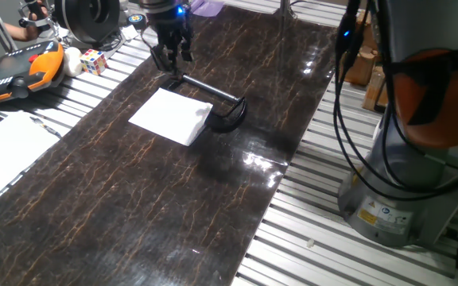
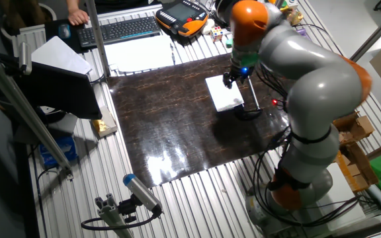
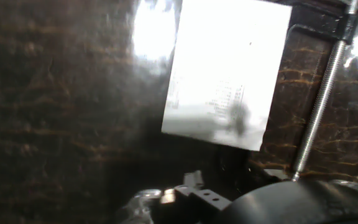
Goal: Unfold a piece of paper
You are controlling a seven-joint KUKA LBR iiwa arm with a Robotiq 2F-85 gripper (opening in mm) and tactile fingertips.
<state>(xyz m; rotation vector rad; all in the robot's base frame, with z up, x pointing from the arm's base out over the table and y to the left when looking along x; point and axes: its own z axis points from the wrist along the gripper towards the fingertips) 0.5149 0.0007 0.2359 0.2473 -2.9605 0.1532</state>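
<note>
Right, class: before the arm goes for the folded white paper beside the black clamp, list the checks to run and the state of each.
1. Piece of paper lies flat on the dark table: ok.
2. Paper still folded: ok, one corner looks slightly raised near the clamp.
3. Claw holds nothing: ok, it hangs above the table past the paper's far edge.
4. Claw open enough to pinch an edge: ok.
5. Black clamp clear of the paper: not ok, its curved end touches or overlaps the paper's edge.
6. Paper visible in the hand view: ok, though blurred.
</note>
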